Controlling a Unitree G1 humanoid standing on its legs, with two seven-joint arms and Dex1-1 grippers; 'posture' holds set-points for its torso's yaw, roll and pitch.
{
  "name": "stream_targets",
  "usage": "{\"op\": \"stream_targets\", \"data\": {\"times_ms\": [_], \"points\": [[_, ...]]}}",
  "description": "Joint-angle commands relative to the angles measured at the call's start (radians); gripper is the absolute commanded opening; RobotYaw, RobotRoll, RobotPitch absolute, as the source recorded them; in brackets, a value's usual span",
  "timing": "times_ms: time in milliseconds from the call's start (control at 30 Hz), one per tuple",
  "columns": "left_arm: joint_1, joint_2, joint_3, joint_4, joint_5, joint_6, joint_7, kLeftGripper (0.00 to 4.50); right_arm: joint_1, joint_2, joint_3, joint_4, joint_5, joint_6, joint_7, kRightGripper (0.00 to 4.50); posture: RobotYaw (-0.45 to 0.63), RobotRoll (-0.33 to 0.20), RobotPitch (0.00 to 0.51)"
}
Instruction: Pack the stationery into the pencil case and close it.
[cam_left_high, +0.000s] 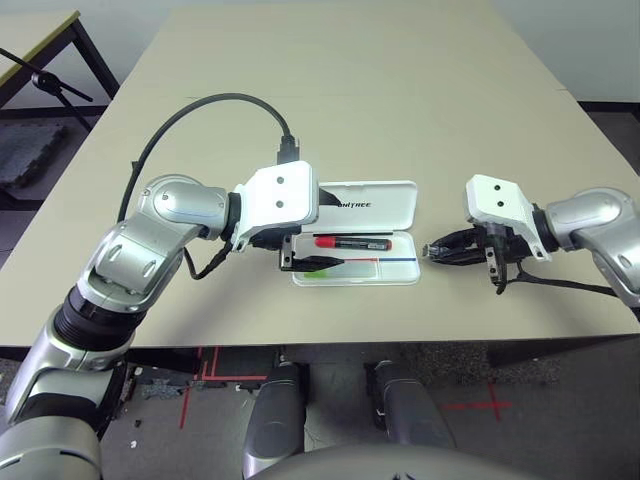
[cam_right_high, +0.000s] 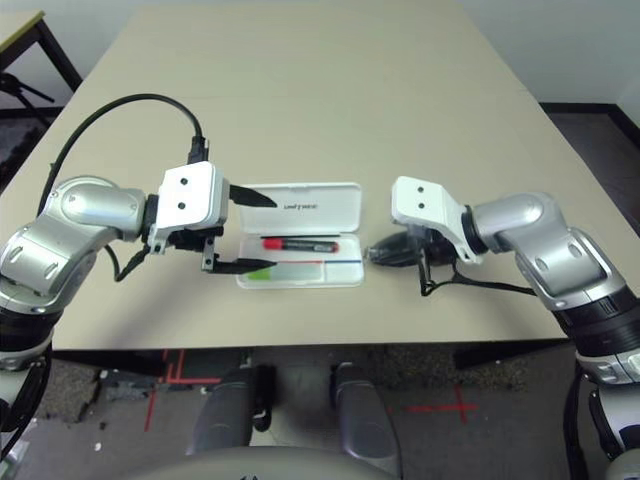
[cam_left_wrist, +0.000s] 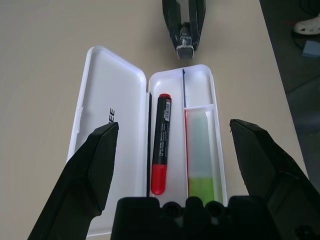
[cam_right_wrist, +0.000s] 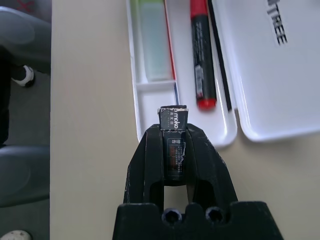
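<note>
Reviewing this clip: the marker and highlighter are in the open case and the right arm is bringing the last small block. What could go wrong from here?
The small block sticks out past the right gripper, gripped along its sides, so it may tilt when released and miss the small end compartment of the pencil case. The left gripper, jaws open, hangs over the case's other end and could nudge it or the lid before closing.

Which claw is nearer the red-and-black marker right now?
Left. The left claw hangs open right over the marker in the case; the right claw, gripping the small dark block, is beyond the case's end.
</note>
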Motion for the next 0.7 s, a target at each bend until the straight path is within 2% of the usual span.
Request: {"op": "stream_targets", "data": {"times_ms": [33,300,633,667,700], "points": [[0.017,0.014,-0.010,-0.017,0.006,0.011,0.010,4.50,-0.017,0.024,0.042,0.006,-0.034,-0.016,0.022,0.32,0.06,0.000,0.132],[0.026,0.017,-0.011,-0.034,0.006,0.023,0.025,4.50,-0.049,0.097,0.121,0.072,-0.143,-0.054,0.017,0.32,0.08,0.000,0.126],[0.030,0.021,-0.008,-0.046,0.004,0.038,0.035,4.50,-0.064,0.164,0.121,0.140,-0.205,-0.109,-0.005,0.32,0.08,0.000,0.123],[0.030,0.021,-0.008,-0.046,0.004,0.039,0.035,4.50,-0.062,0.167,0.119,0.137,-0.204,-0.108,-0.002,1.05,0.08,0.000,0.123],[0.030,0.021,-0.008,-0.045,0.004,0.038,0.035,4.50,-0.061,0.169,0.117,0.135,-0.203,-0.109,0.000,1.34,0.08,0.000,0.123]]}}
